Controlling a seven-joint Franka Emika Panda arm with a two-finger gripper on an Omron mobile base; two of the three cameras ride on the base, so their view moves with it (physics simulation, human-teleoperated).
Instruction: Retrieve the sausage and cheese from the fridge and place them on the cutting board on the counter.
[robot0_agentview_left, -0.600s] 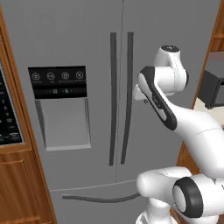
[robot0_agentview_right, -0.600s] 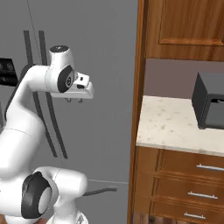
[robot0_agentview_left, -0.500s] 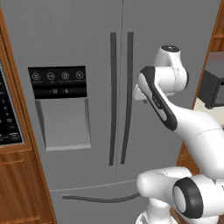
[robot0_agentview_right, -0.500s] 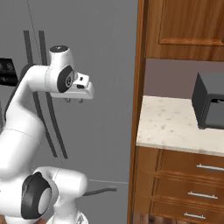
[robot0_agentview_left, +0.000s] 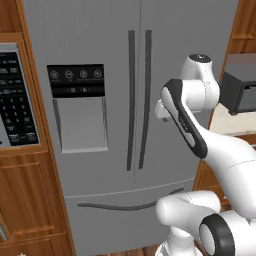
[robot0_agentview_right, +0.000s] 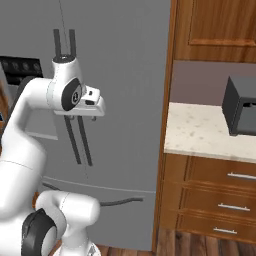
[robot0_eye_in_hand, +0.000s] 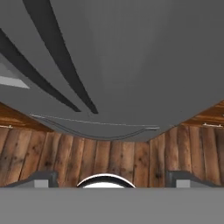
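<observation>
The grey fridge (robot0_agentview_left: 100, 30) stands shut, its two dark vertical handles (robot0_agentview_left: 140, 100) side by side at the centre seam. My gripper (robot0_agentview_right: 80, 119) hangs in front of the right door, pointing down, with its jaws wide apart and nothing between them. In the hand view my gripper (robot0_eye_in_hand: 112, 180) looks down the fridge (robot0_eye_in_hand: 131, 65) front to the floor. The sausage and cheese are hidden behind the closed doors. The beige speckled counter (robot0_agentview_right: 200, 130) lies to the right of the fridge (robot0_agentview_right: 125, 75). The cutting board is out of view.
A black box-shaped appliance (robot0_agentview_right: 242, 105) sits on the counter. Wooden drawers (robot0_agentview_right: 225, 190) run under it and a wooden cabinet (robot0_agentview_right: 215, 25) hangs above. A built-in oven panel (robot0_agentview_left: 15, 100) in wood flanks the fridge's left. The curved bottom drawer handle (robot0_agentview_left: 130, 205) sits low. Wood-plank floor (robot0_eye_in_hand: 109, 153) lies below.
</observation>
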